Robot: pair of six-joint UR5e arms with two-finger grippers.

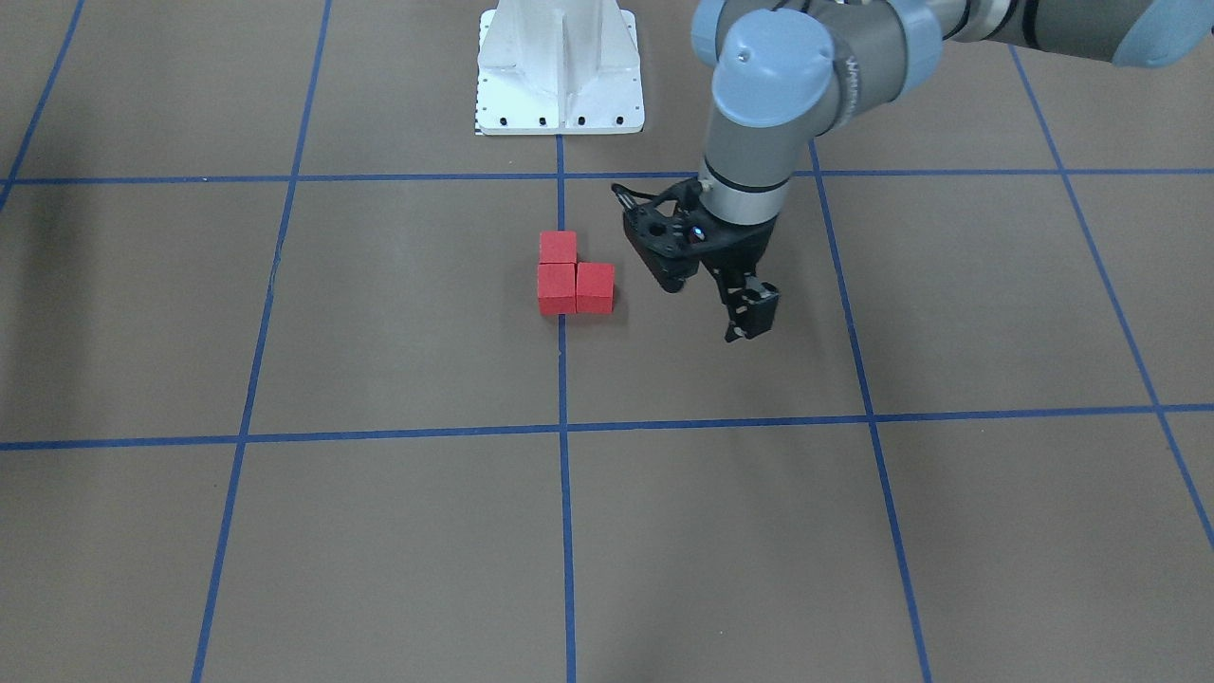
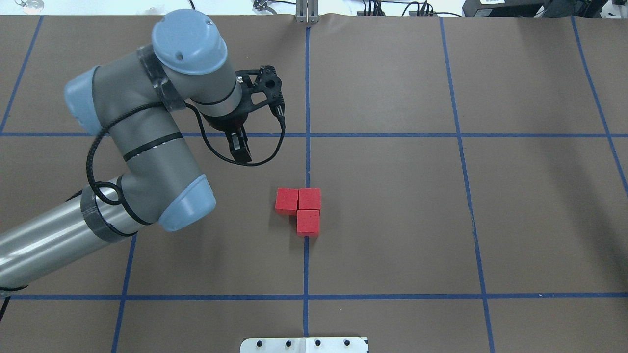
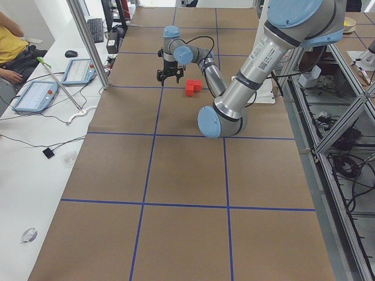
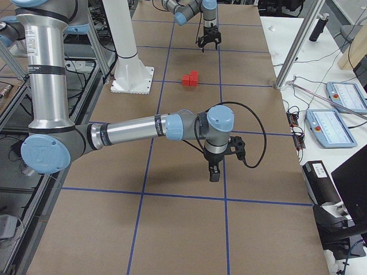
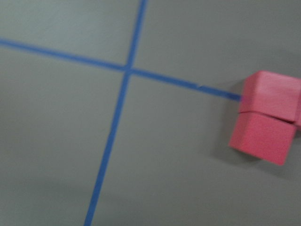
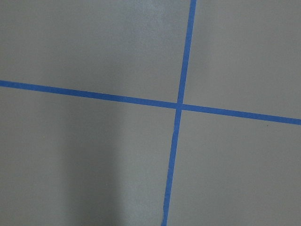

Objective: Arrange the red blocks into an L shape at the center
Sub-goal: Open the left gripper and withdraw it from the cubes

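Observation:
Three red blocks (image 1: 574,277) lie touching in an L on the brown table, on the centre blue line. They also show in the overhead view (image 2: 301,210) and at the right edge of the left wrist view (image 5: 265,117). My left gripper (image 1: 749,318) hangs empty above the table beside the blocks, a short way off, and also shows overhead (image 2: 240,149). Its fingers look spread, so open. My right gripper (image 4: 214,173) shows only in the exterior right view, far from the blocks. I cannot tell whether it is open or shut.
The white robot base plate (image 1: 560,66) stands on the robot side of the blocks. Blue tape lines (image 6: 178,106) divide the table into squares. A side bench with control tablets (image 3: 38,93) and a seated person (image 3: 9,35) lies beyond the table's far edge.

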